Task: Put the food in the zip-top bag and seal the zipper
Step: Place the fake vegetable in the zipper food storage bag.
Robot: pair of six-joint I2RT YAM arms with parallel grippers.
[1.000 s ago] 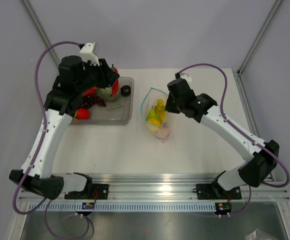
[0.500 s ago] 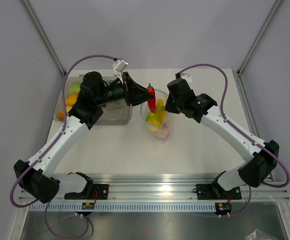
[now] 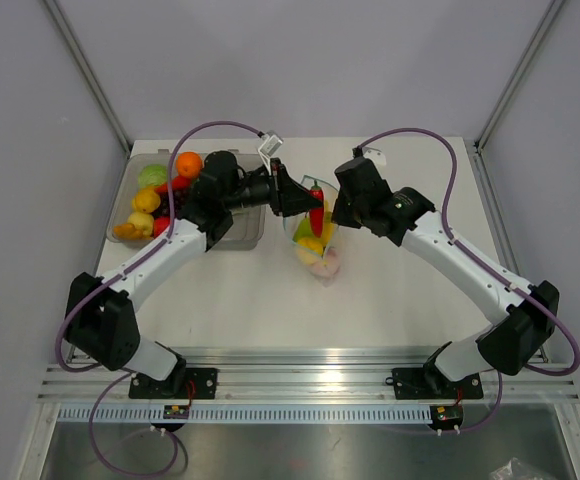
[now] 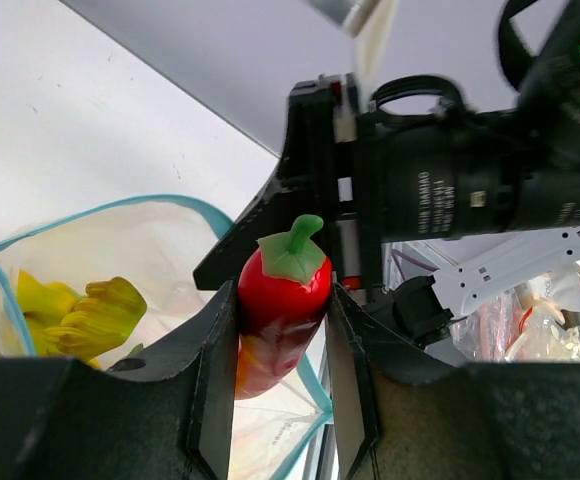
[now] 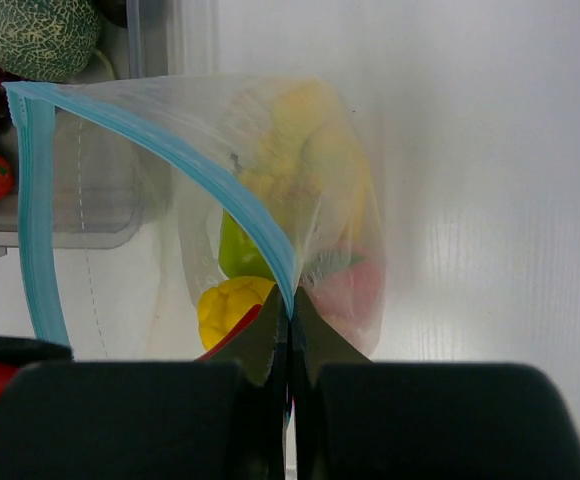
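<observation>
Red pepper sits pinched between left fingers above the zip-top bag.

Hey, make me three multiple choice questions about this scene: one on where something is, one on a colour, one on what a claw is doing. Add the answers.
1. Where is the red pepper?
A. Between the left claw's fingers, over the bag's open mouth
B. Lying loose, untouched
C. Deep inside, under the yellow pieces

2. What colour is the strip along the bag's mouth?
A. Red
B. Black
C. Blue-teal

3. What is the right claw doing?
A. Standing wide open
B. Pinching the bag's edge, shut
C. Gripping a yellow piece

Answers:
1 A: the left wrist view shows the pepper clamped between both fingers, and the top view shows it above the bag's mouth.
2 C: the right wrist view shows a blue-teal band around the opening.
3 B: its fingers meet on the bag's rim.
</observation>
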